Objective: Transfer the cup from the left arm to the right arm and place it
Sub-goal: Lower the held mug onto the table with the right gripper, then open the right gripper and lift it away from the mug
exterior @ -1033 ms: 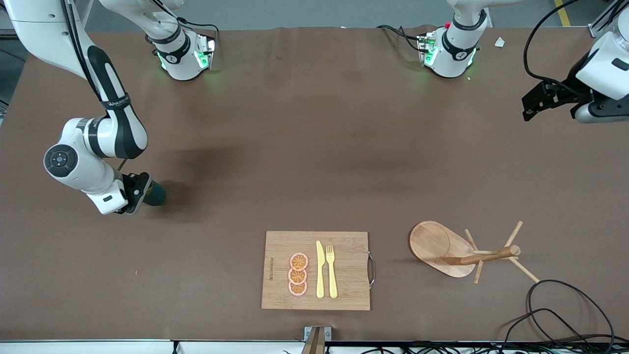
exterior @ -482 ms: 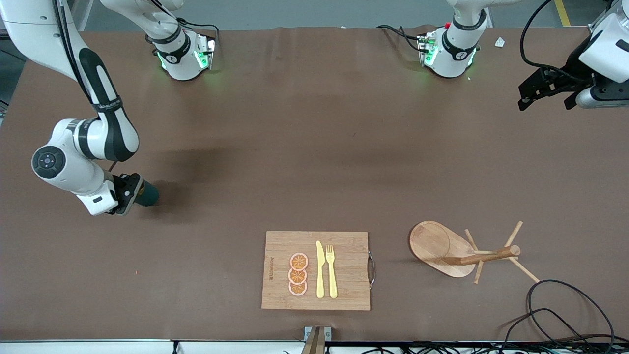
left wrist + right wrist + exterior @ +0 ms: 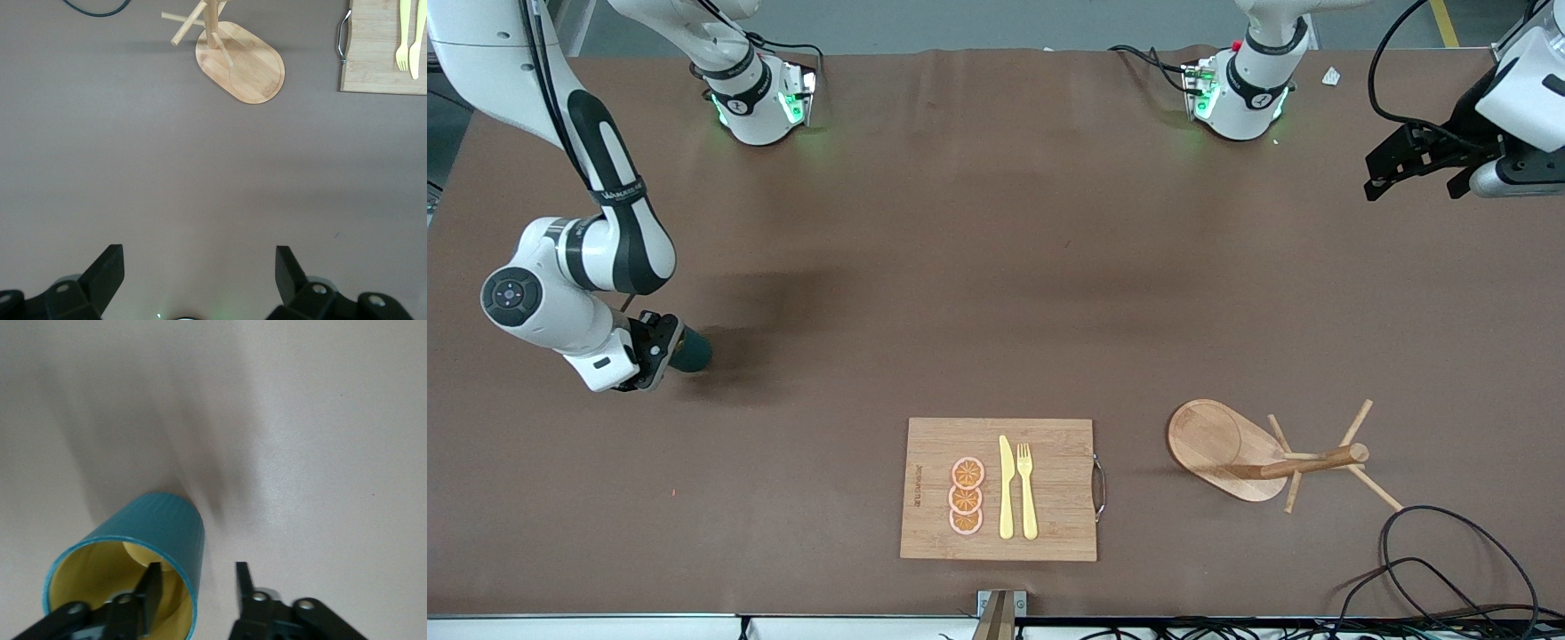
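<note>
Two fingers of my right gripper (image 3: 665, 349) are opening around the wall of the cup (image 3: 692, 350), one inside by the glossy yellow lining, one outside clear of the smooth teal cylinder (image 3: 143, 553), over the matte brown table (image 3: 996, 267) at the right arm's end. My left gripper (image 3: 1414, 169) waits over its own end, black fingers (image 3: 107, 270) spread wide, holding nothing. Ahead lie a bamboo cutting board (image 3: 1049, 524) and an oval-based wooden mug tree (image 3: 1254, 453).

The cup (image 3: 133, 567) is cut off at the right wrist view's edge. Its handle is hidden. One finger (image 3: 152, 590) sits partly inside it.
</note>
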`<state>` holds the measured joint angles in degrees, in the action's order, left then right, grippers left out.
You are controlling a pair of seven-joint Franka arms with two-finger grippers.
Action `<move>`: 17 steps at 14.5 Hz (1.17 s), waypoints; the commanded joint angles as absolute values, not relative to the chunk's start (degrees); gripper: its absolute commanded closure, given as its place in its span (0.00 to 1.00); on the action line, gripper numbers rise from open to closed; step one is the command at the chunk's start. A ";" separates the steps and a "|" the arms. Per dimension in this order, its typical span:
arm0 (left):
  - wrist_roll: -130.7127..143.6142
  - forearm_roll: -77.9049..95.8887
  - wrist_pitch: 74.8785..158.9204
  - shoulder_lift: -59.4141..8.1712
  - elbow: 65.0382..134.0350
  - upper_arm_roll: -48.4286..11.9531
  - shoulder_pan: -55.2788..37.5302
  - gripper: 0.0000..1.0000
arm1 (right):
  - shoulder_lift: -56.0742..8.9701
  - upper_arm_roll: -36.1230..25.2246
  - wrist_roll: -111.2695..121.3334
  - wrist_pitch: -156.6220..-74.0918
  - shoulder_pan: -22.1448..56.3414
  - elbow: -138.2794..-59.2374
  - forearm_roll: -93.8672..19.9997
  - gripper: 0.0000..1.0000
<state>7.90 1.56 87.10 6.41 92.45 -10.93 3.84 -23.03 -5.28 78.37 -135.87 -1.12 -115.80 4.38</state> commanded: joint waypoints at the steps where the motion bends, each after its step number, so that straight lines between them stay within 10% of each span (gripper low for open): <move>1: 6.94 2.64 87.36 6.94 92.81 -10.72 4.48 0.00 | -22.94 -4.39 78.32 -127.92 -2.28 -111.55 5.19 0.00; 17: 6.86 2.72 87.19 6.94 91.67 -10.72 5.36 0.00 | -12.66 -4.13 8.64 -88.70 -0.44 -90.02 2.37 0.00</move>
